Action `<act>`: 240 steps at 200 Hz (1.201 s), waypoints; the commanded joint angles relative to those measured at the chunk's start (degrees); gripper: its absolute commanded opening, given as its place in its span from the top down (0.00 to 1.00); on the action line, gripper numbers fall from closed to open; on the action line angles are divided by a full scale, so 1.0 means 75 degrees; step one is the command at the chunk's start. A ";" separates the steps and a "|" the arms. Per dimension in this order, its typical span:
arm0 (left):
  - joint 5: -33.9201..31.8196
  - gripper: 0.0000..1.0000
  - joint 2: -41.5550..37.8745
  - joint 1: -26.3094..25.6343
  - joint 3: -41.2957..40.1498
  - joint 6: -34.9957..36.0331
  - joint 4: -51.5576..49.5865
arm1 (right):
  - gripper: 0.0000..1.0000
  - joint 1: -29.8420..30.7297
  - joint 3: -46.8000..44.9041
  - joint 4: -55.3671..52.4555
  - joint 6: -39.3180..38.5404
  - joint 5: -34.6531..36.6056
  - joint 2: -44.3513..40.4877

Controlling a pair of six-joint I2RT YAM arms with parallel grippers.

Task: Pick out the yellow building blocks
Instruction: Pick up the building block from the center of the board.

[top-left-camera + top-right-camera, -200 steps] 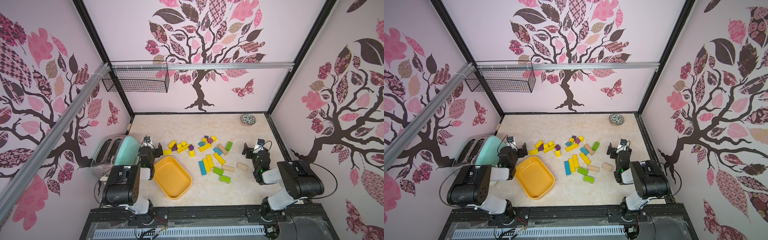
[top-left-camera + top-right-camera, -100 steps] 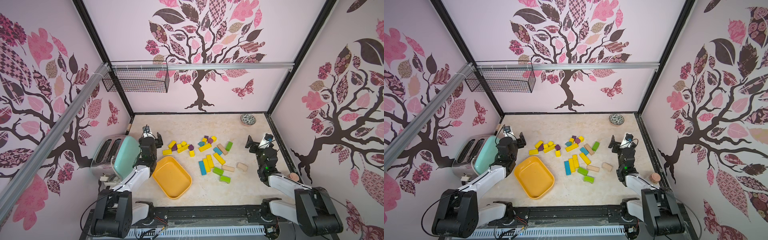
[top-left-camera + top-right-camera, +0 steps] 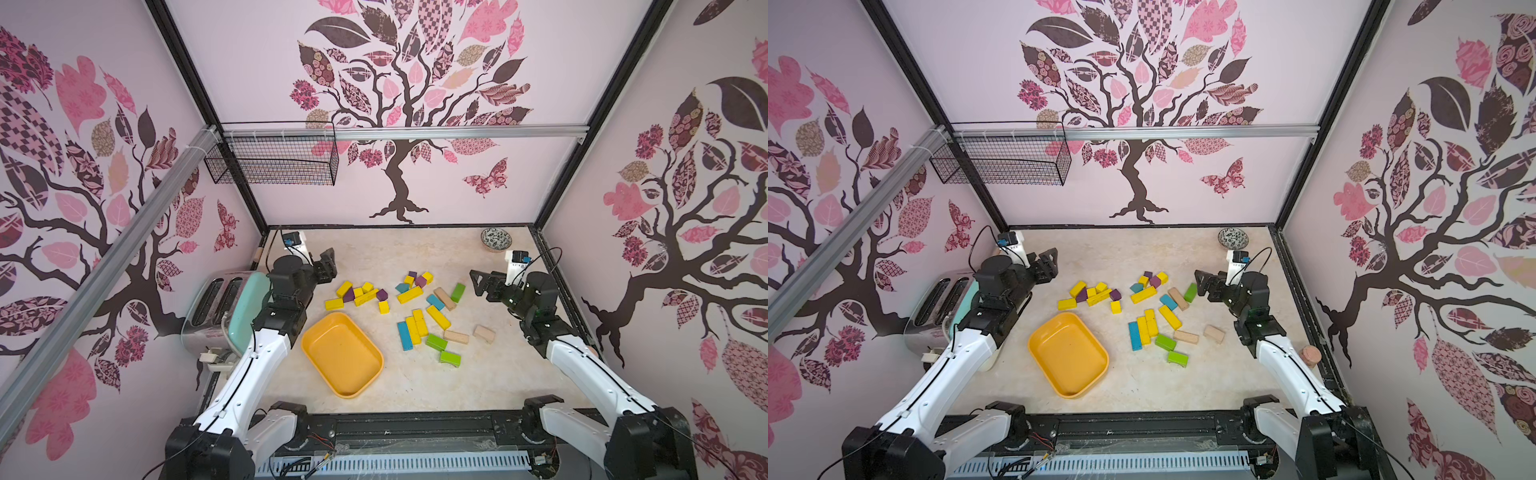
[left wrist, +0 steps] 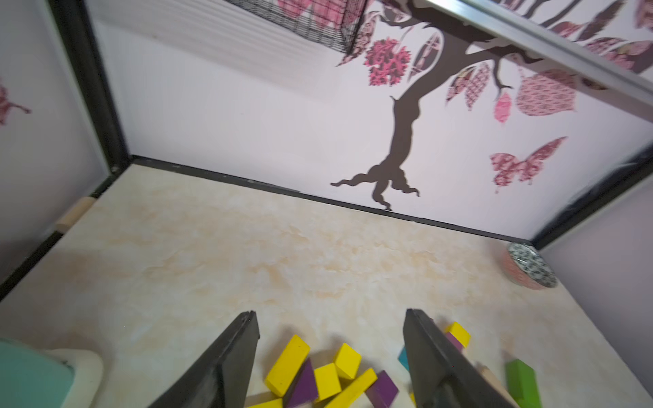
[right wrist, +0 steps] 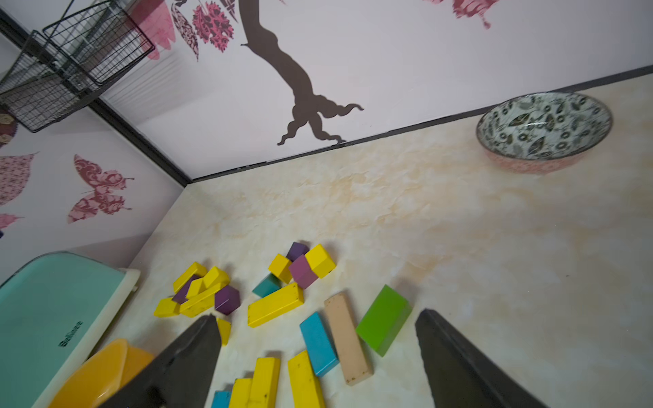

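The yellow building blocks lie scattered mid-table among other colours. One cluster [image 3: 344, 287] sits left, a long bar [image 3: 409, 294] in the middle, and three bars [image 3: 417, 326] lie nearer the front. My left gripper [image 3: 326, 266] hovers just left of and behind the left cluster, open and holding nothing. In the left wrist view the left gripper [image 4: 330, 312] frames that cluster's yellow blocks [image 4: 288, 364]. My right gripper [image 3: 478, 282] hangs open and empty to the right of the blocks. In the right wrist view the right gripper [image 5: 318, 314] frames the long yellow bar [image 5: 275, 303].
An orange-yellow tray [image 3: 340, 357] lies in front of the left cluster. A mint toaster [image 3: 220, 307] stands at the left edge and a patterned bowl [image 3: 496, 239] in the back right corner. Purple, blue, green and pale wooden blocks [image 3: 484, 333] mix with the yellow ones.
Both arms have unfolded from their tucked pose at the front, carrying the grippers up and toward the back. The left jaws have narrowed somewhat.
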 commanded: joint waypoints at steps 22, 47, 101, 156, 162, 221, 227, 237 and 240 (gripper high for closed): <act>0.3095 0.26 -0.0076 -0.0656 0.0952 0.0961 -0.2165 | 0.13 0.0461 0.0582 0.0104 0.1144 -0.2857 0.0292; 0.5062 0.26 -0.0163 -0.0664 0.0642 0.1339 -0.2368 | 0.19 0.0956 0.0741 0.0346 0.1383 -0.3248 0.0578; 0.5569 0.26 -0.1154 -0.0756 -0.0684 0.1055 -0.2218 | 0.29 0.2107 0.1545 -0.0230 0.0568 -0.2495 0.1357; 0.5490 0.26 -0.2041 -0.0756 -0.1247 0.1126 -0.2728 | 0.38 0.3520 0.2604 -0.0927 -0.0152 -0.1092 0.2618; 0.5292 0.25 -0.2154 -0.0756 -0.1252 0.1225 -0.2834 | 0.39 0.3652 0.2734 -0.0993 -0.0236 -0.0961 0.2728; 0.1411 0.07 -0.3046 -0.0301 -0.1598 0.0431 -0.3034 | 0.39 0.4497 0.4081 -0.2165 -0.0647 0.0826 0.4245; 0.1080 0.05 -0.3033 -0.0348 -0.1570 0.0403 -0.3120 | 0.39 0.4545 0.4142 -0.2169 -0.0589 0.0993 0.4368; 0.0847 0.04 -0.2997 -0.0369 -0.1539 0.0402 -0.3235 | 0.38 0.4637 0.4367 -0.2332 -0.0582 0.1275 0.4593; 0.0839 0.03 -0.2994 -0.0369 -0.1529 0.0411 -0.3252 | 0.38 0.4674 0.4442 -0.2413 -0.0597 0.1368 0.4670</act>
